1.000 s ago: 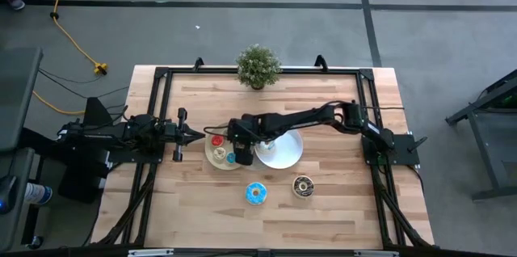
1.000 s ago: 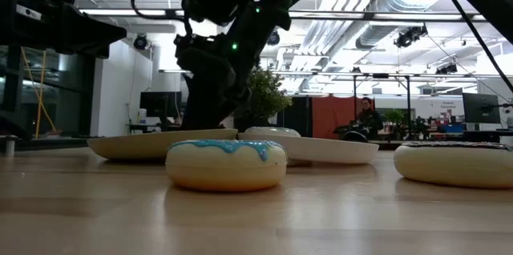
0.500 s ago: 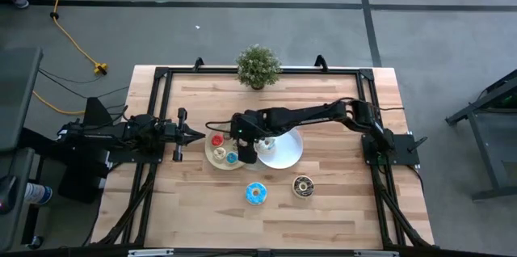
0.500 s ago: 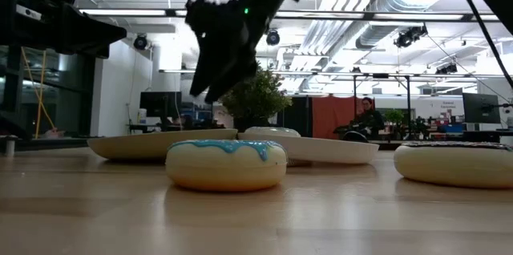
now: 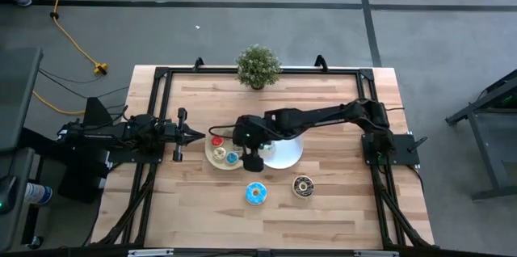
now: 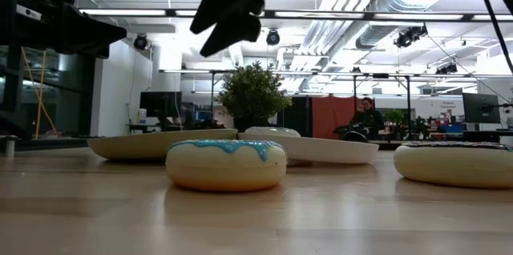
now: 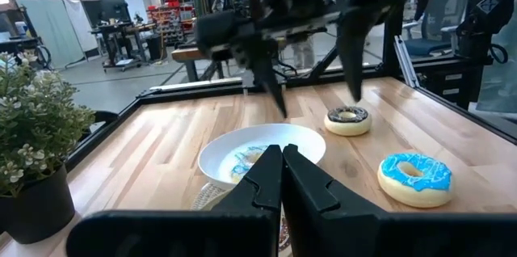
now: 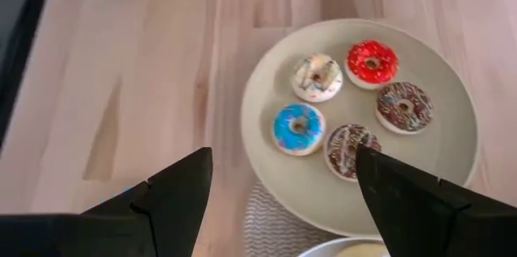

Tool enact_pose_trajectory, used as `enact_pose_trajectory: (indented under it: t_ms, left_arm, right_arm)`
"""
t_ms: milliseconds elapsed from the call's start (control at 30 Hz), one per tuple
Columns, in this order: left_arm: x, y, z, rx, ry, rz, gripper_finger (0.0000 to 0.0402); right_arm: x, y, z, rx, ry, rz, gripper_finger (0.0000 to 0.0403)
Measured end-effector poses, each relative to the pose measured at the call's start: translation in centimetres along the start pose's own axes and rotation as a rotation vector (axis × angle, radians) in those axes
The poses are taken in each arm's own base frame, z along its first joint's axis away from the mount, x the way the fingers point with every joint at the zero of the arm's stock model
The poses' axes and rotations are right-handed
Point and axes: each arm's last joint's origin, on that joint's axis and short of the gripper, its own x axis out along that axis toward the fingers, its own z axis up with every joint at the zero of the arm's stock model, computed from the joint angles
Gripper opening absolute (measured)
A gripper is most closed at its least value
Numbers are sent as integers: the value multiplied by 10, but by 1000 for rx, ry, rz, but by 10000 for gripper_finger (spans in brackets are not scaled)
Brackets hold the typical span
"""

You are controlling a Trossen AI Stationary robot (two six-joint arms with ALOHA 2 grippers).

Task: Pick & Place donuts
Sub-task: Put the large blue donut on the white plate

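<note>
The donuts look light, rigid and smooth-iced, so I judge a pinch across the ring's outer edges safest. Five small ones lie on the beige plate [image 8: 452, 111]: a red donut [image 8: 372, 62], a white sprinkled one [image 8: 317, 77], a blue one [image 8: 299, 128] and two brown. Two larger rings sit on the bare table [image 5: 186, 200], a big blue donut [image 5: 256, 194] and a dark donut [image 5: 304, 185]. The right gripper [image 5: 252, 160] hangs spread and empty above the plate's near edge. The left gripper [image 5: 196, 135], clenched on nothing, waits left of the plate.
</note>
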Motion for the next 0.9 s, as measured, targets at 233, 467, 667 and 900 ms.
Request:
enact_pose_trajectory:
  t_ms: [233,467,667,900]
  left_arm:
    - [0,0,0,0,0,0,0]
    - [0,0,0,0,0,0,0]
    - [0,0,0,0,0,0,0]
    - [0,0,0,0,0,0,0]
  right_arm:
    - [-17,32,1,-124,-21,62,296]
    - [-29,72,-7,-289,-11,140,296]
    - [-32,101,-23,-416,71,184,296]
    - [-35,126,-37,-563,126,186,296]
